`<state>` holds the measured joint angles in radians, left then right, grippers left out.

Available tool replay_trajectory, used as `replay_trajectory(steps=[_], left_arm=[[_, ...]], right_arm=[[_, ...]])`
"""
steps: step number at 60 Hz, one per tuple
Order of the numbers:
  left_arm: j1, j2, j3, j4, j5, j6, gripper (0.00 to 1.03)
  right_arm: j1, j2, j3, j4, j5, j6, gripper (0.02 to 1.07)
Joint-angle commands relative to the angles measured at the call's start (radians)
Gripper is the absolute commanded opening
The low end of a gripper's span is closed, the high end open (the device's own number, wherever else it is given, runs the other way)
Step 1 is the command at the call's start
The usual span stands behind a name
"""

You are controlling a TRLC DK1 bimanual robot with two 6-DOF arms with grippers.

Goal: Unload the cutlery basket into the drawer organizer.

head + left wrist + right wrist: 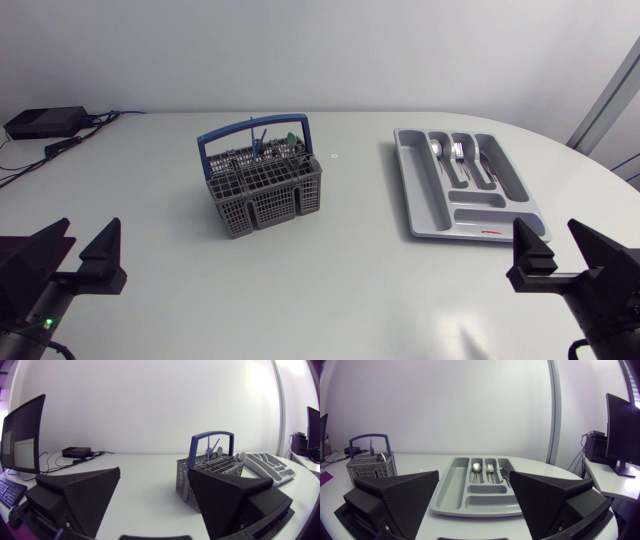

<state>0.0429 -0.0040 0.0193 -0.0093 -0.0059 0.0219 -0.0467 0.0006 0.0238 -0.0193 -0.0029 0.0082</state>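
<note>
1. The grey cutlery basket (262,185), topped by a blue carrying handle (250,127), is seen standing on the white surface (340,290) left of centre. Cutlery is stood upright inside it, a blue-handled piece (258,138) among it.
2. The grey drawer organizer (415,195) is laid flat well apart from the basket, on the right arm's side. A spoon (437,150) and a fork (458,152) are lodged in neighbouring long compartments.
3. The left gripper (92,228) is held well above the table at the near left edge, its fingers (85,497) spread wide with nothing between them. The basket is framed ahead of them in the left wrist view.
4. The right gripper (546,228) is held at the near right edge, its fingers likewise wide apart and empty. The organizer is seen directly ahead of it.
</note>
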Motion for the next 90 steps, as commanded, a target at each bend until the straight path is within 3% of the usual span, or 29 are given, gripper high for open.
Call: replay_trajectory(steps=[1,66,83,90], left_arm=[[-0.008,-0.005,-0.018,-0.001,-0.003,-0.002,0.99],[-0.011,-0.010,-0.010,0.008,-0.003,0.012,0.99],[-0.025,0.114,0.209,-0.060,-0.002,0.023,0.99],[-0.069,0.196,0.268,-0.072,0.000,0.024,0.98]], right_arm=[[0.007,-0.005,-0.024,0.010,-0.003,0.026,1.03],[0.019,-0.008,-0.024,0.021,-0.003,0.021,1.03],[0.094,-0.005,0.065,-0.030,0.037,0.019,1.03],[0.103,0.015,0.103,-0.044,0.040,0.004,1.03]])
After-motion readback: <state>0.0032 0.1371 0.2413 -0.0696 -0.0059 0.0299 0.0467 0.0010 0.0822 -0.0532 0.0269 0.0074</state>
